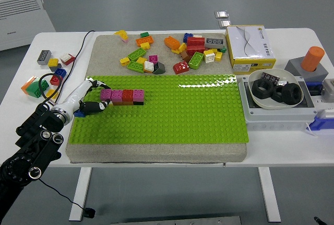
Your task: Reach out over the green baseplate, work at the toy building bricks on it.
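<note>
Left hand (90, 99) sat at mid-left of frame on the green baseplate (172, 115); fingers curled vs the brick row (123, 96), grip unclear tbh.

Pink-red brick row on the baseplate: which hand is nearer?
Left. The left hand sits at the left end of the brick row on the green baseplate; the right hand is out of view.

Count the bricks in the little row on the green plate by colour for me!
Pink bricks: 2, at the left end by the robot hand
Red brick: 1
Magenta brick: 1, at the right end
Total: 4 bricks in the top layer of the row on the green baseplate
</note>
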Tool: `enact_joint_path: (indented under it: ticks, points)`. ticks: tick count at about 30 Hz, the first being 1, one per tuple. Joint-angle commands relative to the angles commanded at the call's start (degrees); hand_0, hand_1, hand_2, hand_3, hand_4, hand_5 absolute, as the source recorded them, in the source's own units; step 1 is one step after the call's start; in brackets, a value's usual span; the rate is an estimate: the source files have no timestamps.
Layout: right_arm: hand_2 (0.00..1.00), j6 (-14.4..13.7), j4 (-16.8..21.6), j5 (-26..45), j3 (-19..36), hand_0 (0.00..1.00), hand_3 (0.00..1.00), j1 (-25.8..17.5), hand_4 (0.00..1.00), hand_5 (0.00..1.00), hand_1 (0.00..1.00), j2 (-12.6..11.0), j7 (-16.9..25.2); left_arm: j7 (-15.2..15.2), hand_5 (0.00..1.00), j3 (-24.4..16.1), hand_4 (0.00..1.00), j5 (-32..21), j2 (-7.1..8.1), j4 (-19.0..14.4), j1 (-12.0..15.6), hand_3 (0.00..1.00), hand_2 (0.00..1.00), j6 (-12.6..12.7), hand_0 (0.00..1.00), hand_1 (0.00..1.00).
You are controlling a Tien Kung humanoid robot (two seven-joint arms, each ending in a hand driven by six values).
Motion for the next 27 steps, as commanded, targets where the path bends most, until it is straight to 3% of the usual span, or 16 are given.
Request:
enact_joint_path:
  ticks: [19, 20, 25, 26, 27]
  points:
    - [0.731, -0.13, 0.00, 0.05, -0.09, 0.519, 0.809, -0.06, 0.908, 0.998, 0.610, -0.01, -0.18, -0.31, 0.088, 0.41, 0.640, -0.21, 0.10, -0.02, 0.07, 0.696, 0.922, -0.23, 0.936, 0.929]
    - [0.730, -0.14, 0.00, 0.07, -0.12, 0.519, 0.809, -0.08, 0.909, 0.998, 0.610, -0.02, -0.19, -0.35, 0.093, 0.37, 0.695, -0.18, 0.10, -0.14, 0.11, 0.763, 0.934, -0.21, 0.936, 0.933]
    - [0.730, -0.18, 0.00, 0.16, -0.28, 0.519, 0.809, -0.15, 0.909, 0.998, 0.610, -0.06, -0.23, -0.50, 0.093, -0.39, 0.695, 0.74, 0.12, -1.88, 0.46, 0.763, 0.934, 0.12, 0.936, 0.933]
    - [0.730, -0.18, 0.00, 0.16, -0.29, 0.519, 0.809, -0.16, 0.908, 0.998, 0.610, -0.06, -0.23, -0.48, 0.137, -0.60, 0.781, 1.01, 0.11, -2.31, 0.55, 0.851, 0.954, 0.19, 0.937, 0.935]
    - [0.730, -0.17, 0.00, -0.01, -0.17, 0.519, 0.809, -0.18, 0.908, 0.998, 0.610, -0.08, -0.22, -0.20, 0.137, -1.21, 0.781, 1.92, 0.13, -3.70, 0.97, 0.851, 0.954, 0.28, 0.937, 0.935]
